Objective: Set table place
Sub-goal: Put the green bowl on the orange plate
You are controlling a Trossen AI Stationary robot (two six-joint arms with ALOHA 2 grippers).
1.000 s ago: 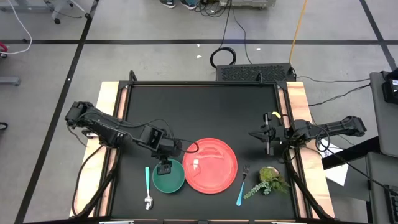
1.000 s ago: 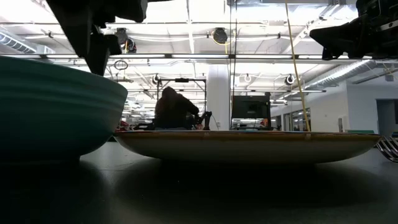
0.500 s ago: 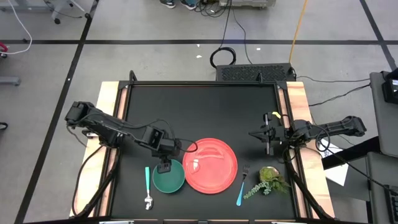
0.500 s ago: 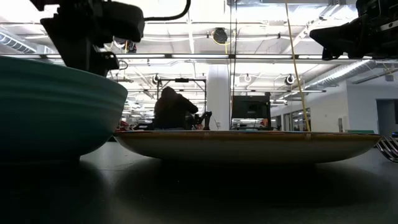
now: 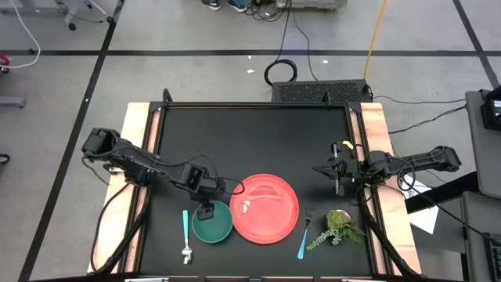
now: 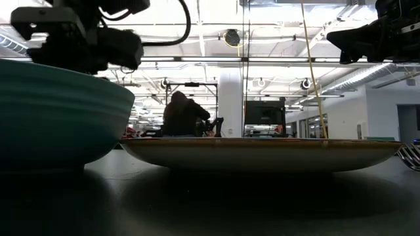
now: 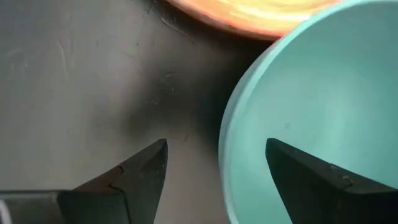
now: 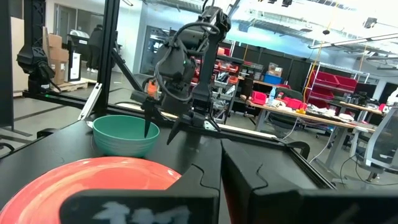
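Observation:
The green bowl (image 5: 213, 225) stands on the black table (image 5: 250, 141) near its front edge, beside the red plate (image 5: 266, 208). A teal-handled spoon (image 5: 186, 233) lies left of the bowl, and a teal-handled fork (image 5: 304, 235) lies right of the plate. My left gripper (image 5: 207, 210) is open and points down over the bowl's far rim (image 7: 227, 155). One finger (image 7: 311, 180) is over the bowl's inside and the other (image 7: 134, 180) is outside it; no touch shows. My right gripper (image 5: 338, 178) waits, shut, above the table's right side.
A leafy green sprig (image 5: 338, 227) lies at the front right, beside the fork. Pale wooden strips (image 5: 139, 157) run along both side edges. The far half of the table is bare black. In the low view a person (image 6: 182, 115) sits in the room beyond the table.
My left gripper has come down toward the bowl's far rim, still open. The bowl, plate and cutlery have not moved.

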